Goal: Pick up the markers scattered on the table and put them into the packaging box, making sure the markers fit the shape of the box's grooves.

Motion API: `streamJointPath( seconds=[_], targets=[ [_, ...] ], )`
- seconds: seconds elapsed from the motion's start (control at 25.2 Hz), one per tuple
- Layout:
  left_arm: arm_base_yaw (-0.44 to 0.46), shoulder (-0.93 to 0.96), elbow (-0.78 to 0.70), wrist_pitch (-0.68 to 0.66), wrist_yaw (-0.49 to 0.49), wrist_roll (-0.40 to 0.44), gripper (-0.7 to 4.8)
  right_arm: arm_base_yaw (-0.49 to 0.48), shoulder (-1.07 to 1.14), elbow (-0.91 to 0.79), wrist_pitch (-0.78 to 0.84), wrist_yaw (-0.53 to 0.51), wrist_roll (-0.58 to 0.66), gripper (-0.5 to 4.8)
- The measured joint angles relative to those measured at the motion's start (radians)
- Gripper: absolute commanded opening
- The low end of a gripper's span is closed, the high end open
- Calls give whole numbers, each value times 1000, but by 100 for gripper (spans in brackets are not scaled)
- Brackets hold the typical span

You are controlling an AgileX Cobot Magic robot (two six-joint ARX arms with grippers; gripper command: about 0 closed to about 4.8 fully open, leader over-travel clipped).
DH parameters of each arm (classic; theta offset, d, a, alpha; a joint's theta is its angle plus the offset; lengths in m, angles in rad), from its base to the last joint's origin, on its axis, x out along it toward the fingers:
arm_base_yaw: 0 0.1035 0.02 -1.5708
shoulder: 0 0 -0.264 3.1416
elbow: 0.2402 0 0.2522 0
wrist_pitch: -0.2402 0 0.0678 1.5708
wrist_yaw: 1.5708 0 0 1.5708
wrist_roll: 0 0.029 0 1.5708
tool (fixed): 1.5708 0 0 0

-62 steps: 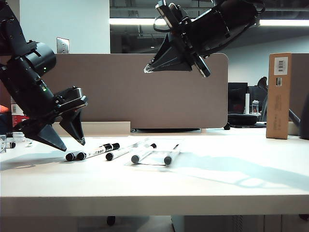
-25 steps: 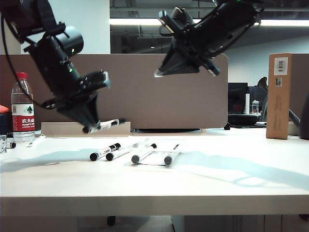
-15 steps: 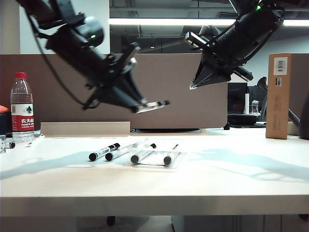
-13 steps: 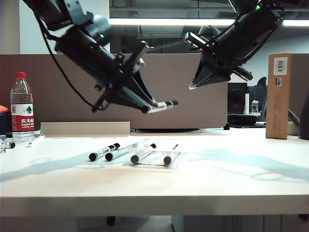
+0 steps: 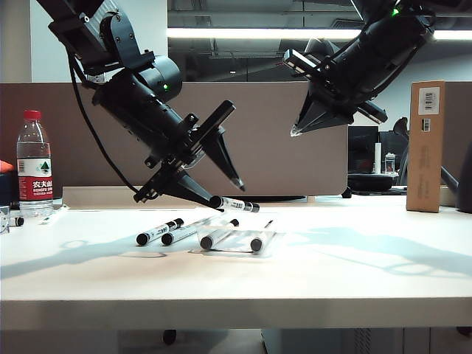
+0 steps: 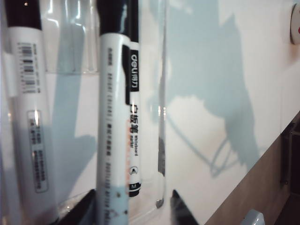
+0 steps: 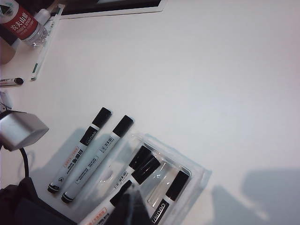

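At the far left of the exterior view we see a water bottle (image 5: 33,164) with a red cap standing on the table (image 5: 243,280). Next comes our left gripper (image 5: 225,193), angled down over the packaging box (image 5: 240,240); its fingers are spread apart, and a marker (image 5: 234,203) lies level at the lower fingertip, just above the box. We cannot tell whether that finger is touching it. The left wrist view looks down the marker's white barrel (image 6: 115,140) over the clear grooves (image 6: 75,37), with another marker (image 6: 28,103) seated alongside.

On the table just left of the box lie two markers (image 5: 158,231) side by side, apart from the tray. Two more (image 5: 217,234) rest inside it.

Further right, our right gripper (image 5: 296,131) hangs high above the table, well clear of everything; its jaws are shut. A brown cardboard carton (image 5: 426,146) stands at the far right.
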Motion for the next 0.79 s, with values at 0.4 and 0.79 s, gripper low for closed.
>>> streamJointPath(
  seconds=[0.4,0.79],
  targets=[
    [2,0,0,17,2,-6,478,0,0,0,-59,-87,0,-5],
    [7,0,6,64,80,-13,303,0,0,0,-75,-106,-4,-5]
  ],
)
